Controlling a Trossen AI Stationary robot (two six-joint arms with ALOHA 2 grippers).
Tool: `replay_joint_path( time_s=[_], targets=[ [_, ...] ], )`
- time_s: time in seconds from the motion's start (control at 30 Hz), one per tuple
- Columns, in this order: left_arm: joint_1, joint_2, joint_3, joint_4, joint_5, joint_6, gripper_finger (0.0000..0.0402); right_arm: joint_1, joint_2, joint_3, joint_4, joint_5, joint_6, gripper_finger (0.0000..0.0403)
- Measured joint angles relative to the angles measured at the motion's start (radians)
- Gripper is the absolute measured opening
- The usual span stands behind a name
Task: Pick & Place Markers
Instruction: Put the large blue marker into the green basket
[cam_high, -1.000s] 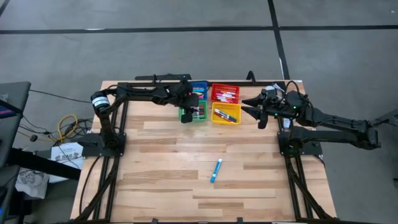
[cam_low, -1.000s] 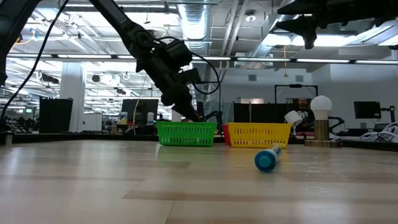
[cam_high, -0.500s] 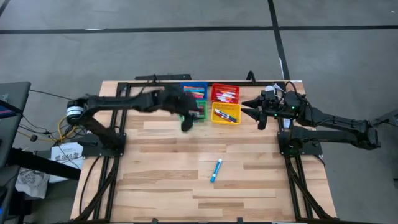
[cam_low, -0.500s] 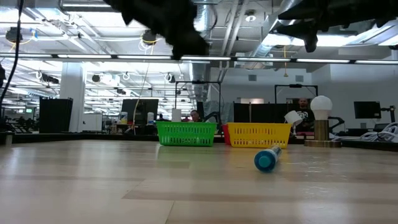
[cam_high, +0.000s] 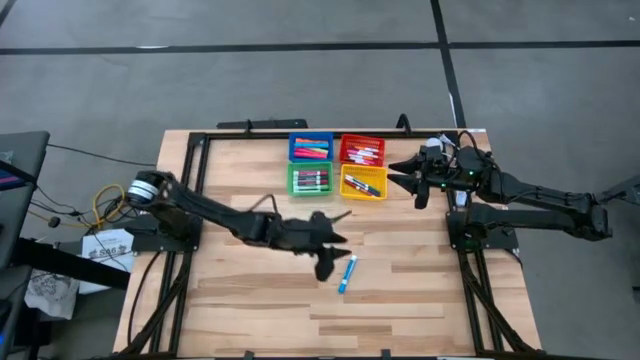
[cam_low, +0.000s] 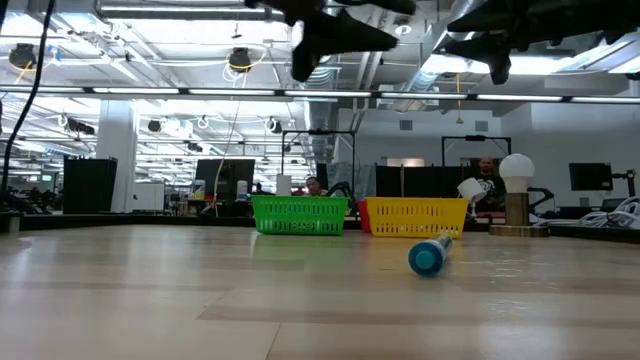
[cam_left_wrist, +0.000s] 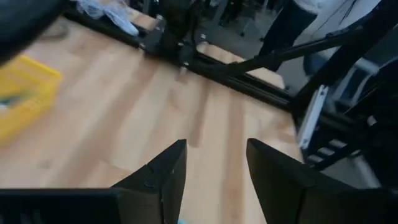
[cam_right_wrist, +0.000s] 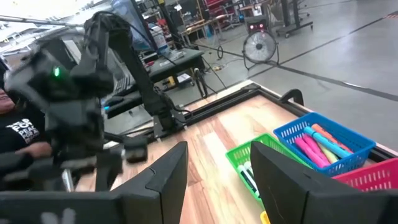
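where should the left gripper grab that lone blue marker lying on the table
Grip the blue marker across its white barrel near the middle, coming straight down from above. It lies flat and alone on bare wood, slightly diagonal, so turn the left gripper, open beside it, to straddle its narrow width.

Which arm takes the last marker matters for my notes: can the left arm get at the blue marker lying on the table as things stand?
Probably yes. The left gripper hangs open beside the blue marker, with bare table around it and nothing between.
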Motion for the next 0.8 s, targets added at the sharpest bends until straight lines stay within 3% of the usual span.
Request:
replay_joint_path(
  time_s=[0.37,0.53,0.8],
  targets=[
    [-0.059,0.251,0.184,0.053,-0.028,-0.246,0.0167,0.001,-0.001,0.000,-0.017,0.000,-0.003,0.0164],
    [-0.043,0.296,0.230,-0.098,-0.033,-0.446,0.0165,0.001,-0.001,0.000,-0.018,0.000,-0.009,0.0168],
    [-0.055,0.347,0.233,-0.117,-0.032,-0.692,0.0159,0.001,-0.001,0.000,-0.018,0.000,-0.054,0.0166]
  ],
)
